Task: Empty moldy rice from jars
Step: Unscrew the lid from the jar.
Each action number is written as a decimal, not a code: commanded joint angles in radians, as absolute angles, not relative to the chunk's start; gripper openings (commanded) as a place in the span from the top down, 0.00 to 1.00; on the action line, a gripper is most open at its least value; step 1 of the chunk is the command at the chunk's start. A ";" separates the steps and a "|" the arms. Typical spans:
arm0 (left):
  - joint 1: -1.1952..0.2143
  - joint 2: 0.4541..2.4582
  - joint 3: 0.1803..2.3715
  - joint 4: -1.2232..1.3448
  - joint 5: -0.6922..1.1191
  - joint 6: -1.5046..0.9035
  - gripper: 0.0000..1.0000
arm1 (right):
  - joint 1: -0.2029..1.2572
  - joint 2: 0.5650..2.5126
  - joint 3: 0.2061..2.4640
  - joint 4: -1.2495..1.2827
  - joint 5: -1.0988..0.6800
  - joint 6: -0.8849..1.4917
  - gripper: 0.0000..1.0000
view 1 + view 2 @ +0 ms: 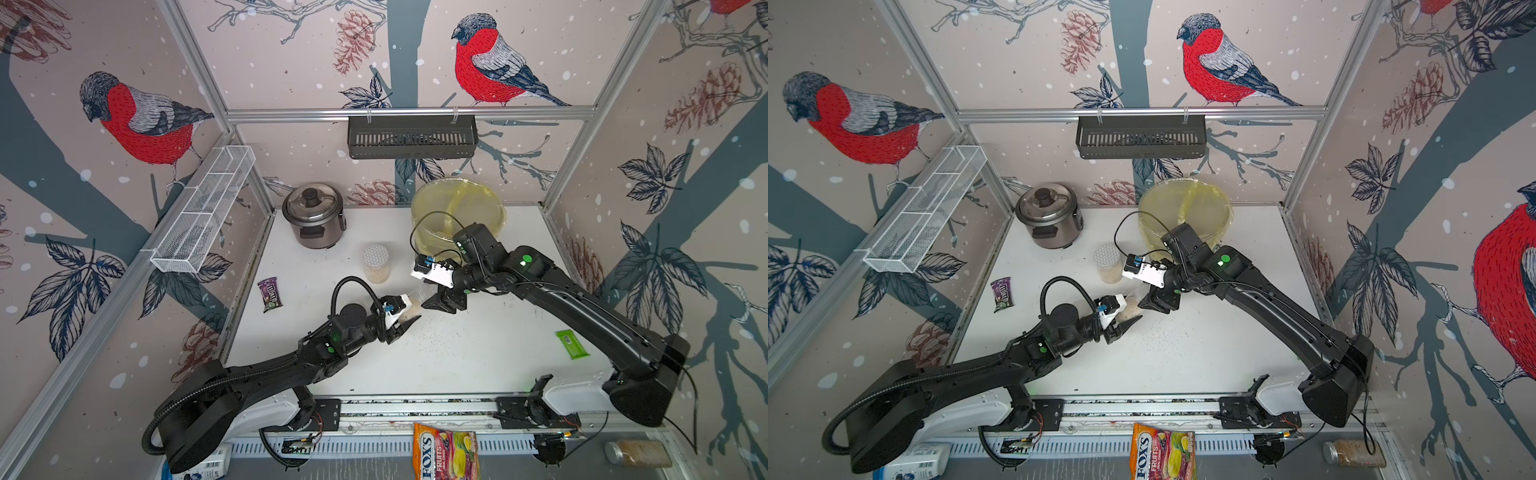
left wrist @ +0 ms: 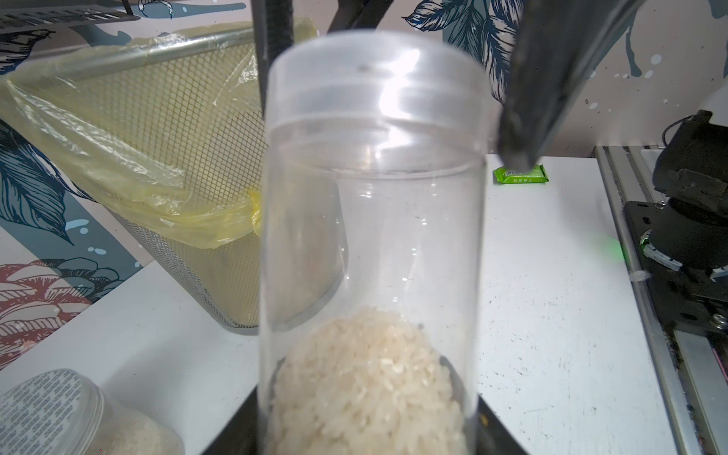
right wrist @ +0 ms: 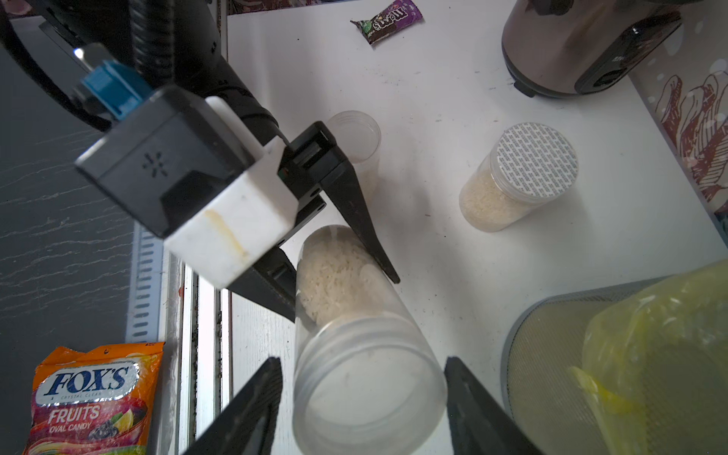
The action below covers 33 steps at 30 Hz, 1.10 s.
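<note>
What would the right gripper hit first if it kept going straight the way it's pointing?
The clear lid of the narrow rice jar that the left gripper holds; the right gripper, jaws open, flanks it, contact unclear.

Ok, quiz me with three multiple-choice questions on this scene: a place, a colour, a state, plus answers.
1. Where is the silver-lidded jar? A inside the rice cooker; B upright on the table; C in the wall basket.
2. What colour is the bag lining the bin? A blue; B black; C yellow.
3. The narrow jar in the left end effector is: A lidded and tilted; B open and upright; C empty.
B: it stands on the white table. C: yellow plastic drapes the rim. A: its clear lid is on, rice inside.
</note>
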<state>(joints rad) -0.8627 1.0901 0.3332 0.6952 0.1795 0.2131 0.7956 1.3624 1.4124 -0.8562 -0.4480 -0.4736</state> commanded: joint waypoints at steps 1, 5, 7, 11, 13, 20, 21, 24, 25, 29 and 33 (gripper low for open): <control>-0.855 1.085 0.336 0.736 0.156 0.212 1.00 | 0.798 1.347 1.398 -0.830 -0.462 -0.467 0.33; -0.853 1.084 0.330 0.745 0.158 0.207 1.00 | 0.796 1.329 1.386 -0.811 -0.443 -0.457 0.30; -0.853 1.083 0.328 0.749 0.158 0.206 1.00 | 0.791 1.316 1.378 -0.795 -0.437 -0.450 0.25; -0.853 1.081 0.326 0.752 0.158 0.207 1.00 | 0.782 1.272 1.349 -0.742 -0.423 -0.427 0.04; -0.853 1.079 0.323 0.756 0.157 0.207 1.00 | 0.776 1.258 1.334 -0.708 -0.413 -0.411 0.00; -0.853 1.065 0.315 0.774 0.152 0.212 1.00 | 0.756 1.190 1.322 -0.647 -0.355 -0.217 0.00; -0.853 1.063 0.314 0.775 0.151 0.213 1.00 | 0.755 1.198 1.336 -0.663 -0.349 -0.170 0.00; -0.853 1.057 0.316 0.776 0.144 0.224 1.00 | 0.738 1.221 1.365 -0.678 -0.396 0.004 0.00; -0.852 1.057 0.317 0.778 0.143 0.231 1.00 | 0.731 1.211 1.348 -0.647 -0.400 0.099 0.00; -0.853 1.070 0.333 0.783 0.143 0.266 1.00 | 0.774 1.093 1.172 -0.433 -0.386 0.425 0.00; -0.853 1.089 0.350 0.774 0.147 0.284 1.00 | 0.780 1.065 1.184 -0.517 -0.252 0.709 0.00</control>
<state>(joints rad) -0.8536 1.0828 0.3378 0.7067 0.1520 0.2462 0.7742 1.0725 1.1694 -0.5484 -0.3561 0.4091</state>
